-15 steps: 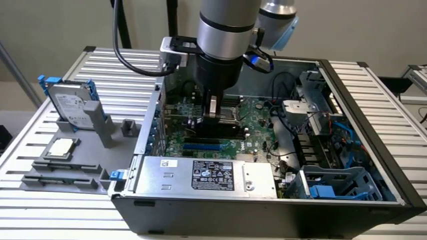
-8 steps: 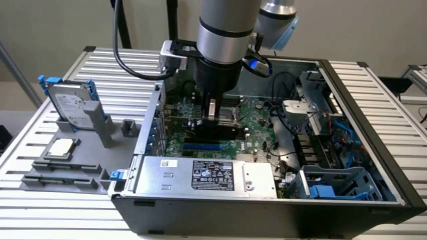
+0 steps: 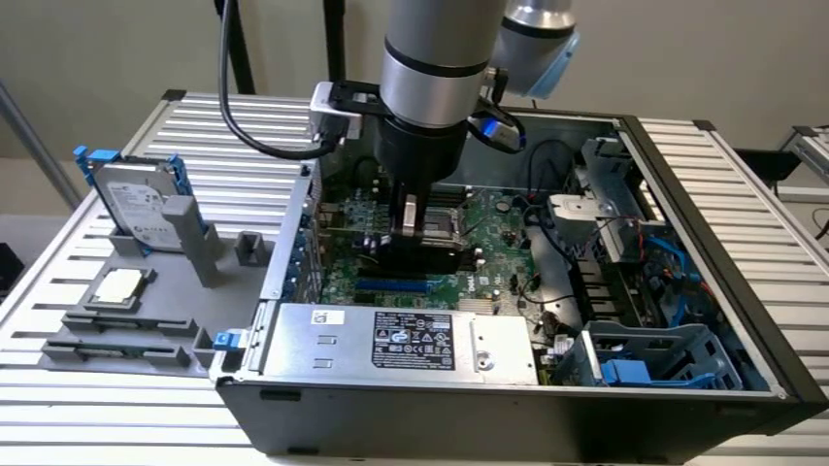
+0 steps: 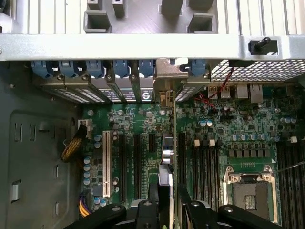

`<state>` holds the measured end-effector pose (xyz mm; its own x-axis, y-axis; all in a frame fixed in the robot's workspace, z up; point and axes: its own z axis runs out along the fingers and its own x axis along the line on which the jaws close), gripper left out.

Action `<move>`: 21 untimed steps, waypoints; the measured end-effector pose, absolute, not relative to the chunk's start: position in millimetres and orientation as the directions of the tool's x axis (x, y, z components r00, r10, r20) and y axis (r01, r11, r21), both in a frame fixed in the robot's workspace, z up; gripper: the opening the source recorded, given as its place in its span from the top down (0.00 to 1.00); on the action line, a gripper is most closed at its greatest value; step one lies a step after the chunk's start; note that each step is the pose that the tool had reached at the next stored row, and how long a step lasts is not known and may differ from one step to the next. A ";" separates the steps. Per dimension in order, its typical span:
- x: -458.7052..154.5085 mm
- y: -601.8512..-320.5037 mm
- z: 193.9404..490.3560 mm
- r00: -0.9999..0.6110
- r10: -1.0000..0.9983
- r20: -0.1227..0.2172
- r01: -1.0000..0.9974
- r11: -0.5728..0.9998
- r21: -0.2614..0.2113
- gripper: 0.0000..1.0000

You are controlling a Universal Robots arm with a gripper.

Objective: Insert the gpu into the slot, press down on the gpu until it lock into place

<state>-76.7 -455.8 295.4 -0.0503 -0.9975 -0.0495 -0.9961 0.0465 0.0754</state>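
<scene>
Soft, even light, perhaps overhead; faint shadows.

The motherboard (image 3: 499, 228) is green circuit board with a slight sheen; on it the gpu (image 3: 428, 254) looks matt black, above the slot (image 3: 392, 287) of bright blue plastic. Beside the motherboard the power supply (image 3: 324, 335) is bare silvery sheet metal, and the case (image 3: 518, 427) around the motherboard is matt dark painted metal. Away from the motherboard, the table (image 3: 116, 427) is pale ribbed metal with a dull finish.

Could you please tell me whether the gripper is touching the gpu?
Touching: the wrist view shows the gpu edge-on, clamped on both sides by the gripper, with no gap.
</scene>
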 end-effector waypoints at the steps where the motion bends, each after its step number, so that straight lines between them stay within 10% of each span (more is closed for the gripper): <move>1: -76.8 -455.8 294.1 -0.050 -0.998 -0.049 -0.996 0.046 0.075 0.74; 21: -76.9 -455.8 277.5 -0.050 -0.998 -0.050 -0.996 0.046 0.077 0.74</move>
<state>-76.9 -455.8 277.5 -0.0503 -0.9975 -0.0496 -0.9960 0.0464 0.0770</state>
